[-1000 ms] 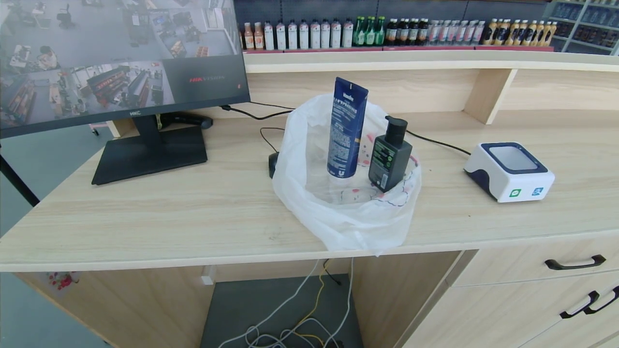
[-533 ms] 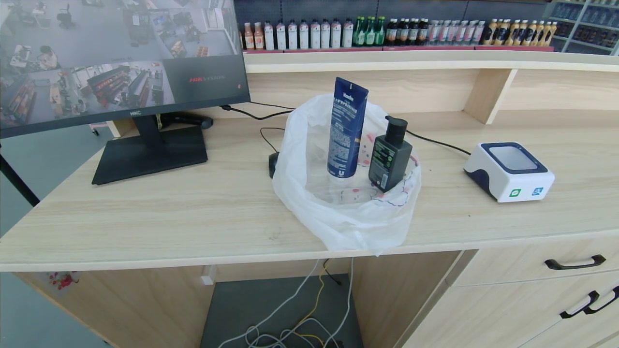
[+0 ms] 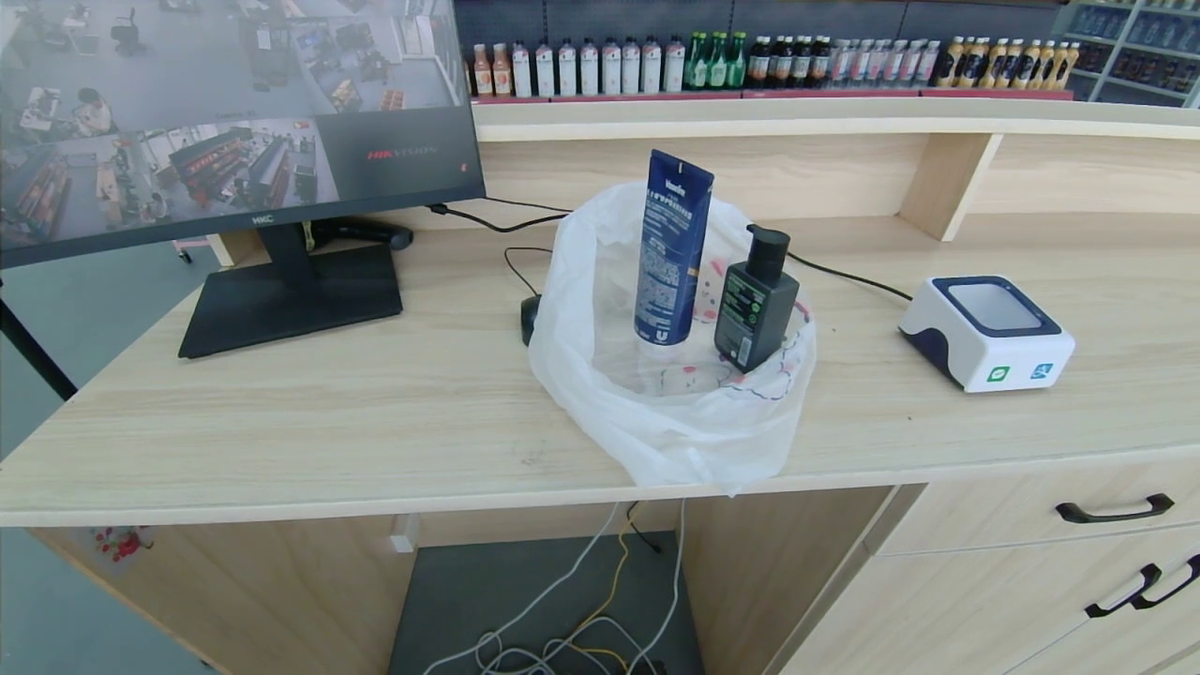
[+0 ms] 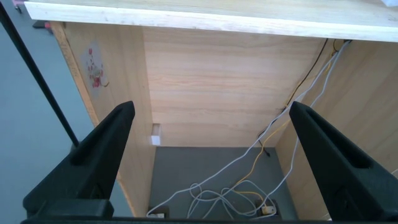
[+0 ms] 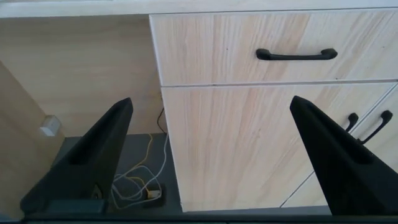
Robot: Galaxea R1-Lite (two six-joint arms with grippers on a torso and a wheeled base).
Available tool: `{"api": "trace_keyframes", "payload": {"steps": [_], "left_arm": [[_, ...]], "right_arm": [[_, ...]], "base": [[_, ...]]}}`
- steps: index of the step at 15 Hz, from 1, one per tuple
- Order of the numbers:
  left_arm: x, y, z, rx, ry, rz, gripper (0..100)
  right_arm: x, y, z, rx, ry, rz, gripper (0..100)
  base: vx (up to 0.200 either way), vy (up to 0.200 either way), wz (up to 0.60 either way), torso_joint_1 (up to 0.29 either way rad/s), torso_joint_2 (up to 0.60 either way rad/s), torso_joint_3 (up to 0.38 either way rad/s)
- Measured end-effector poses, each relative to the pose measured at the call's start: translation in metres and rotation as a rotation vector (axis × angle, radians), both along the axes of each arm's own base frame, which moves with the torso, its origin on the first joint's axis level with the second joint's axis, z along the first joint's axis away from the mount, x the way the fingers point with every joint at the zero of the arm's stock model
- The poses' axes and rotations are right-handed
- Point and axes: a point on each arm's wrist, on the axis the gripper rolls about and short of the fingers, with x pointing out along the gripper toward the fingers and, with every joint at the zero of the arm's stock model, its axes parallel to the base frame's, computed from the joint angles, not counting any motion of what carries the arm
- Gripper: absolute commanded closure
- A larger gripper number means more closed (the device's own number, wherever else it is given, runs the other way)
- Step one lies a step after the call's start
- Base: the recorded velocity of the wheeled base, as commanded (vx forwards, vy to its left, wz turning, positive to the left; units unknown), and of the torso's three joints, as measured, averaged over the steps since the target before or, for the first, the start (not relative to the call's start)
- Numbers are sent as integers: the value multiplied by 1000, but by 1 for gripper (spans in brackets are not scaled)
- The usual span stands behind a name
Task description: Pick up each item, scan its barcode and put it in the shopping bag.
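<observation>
one bag (image 3: pixel 656 431) holding two items — tube (image 3: pixel 671 253), pump bottle (image 3: pixel 756 314)

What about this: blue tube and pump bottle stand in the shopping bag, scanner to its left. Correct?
No: the head view shows the scanner on the robot's right of the shopping bag, not its left. The blue tube and pump bottle do stand in the bag.
</observation>
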Motion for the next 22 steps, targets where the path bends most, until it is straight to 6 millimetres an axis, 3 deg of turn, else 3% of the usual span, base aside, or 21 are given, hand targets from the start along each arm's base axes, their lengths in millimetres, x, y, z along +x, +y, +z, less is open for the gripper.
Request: {"api": "trace_keyframes", "payload": {"steps": [2,22], "left_arm": [[0,0,0,-1,0,0,0],[0,0,0,-9,0,3,0]], "right_arm": [[0,0,0,3,0,1,0],[0,0,0,-3,-1,2,0]], "base": [[0,0,0,0,0,0],[0,-200,0,3,2,2]]}}
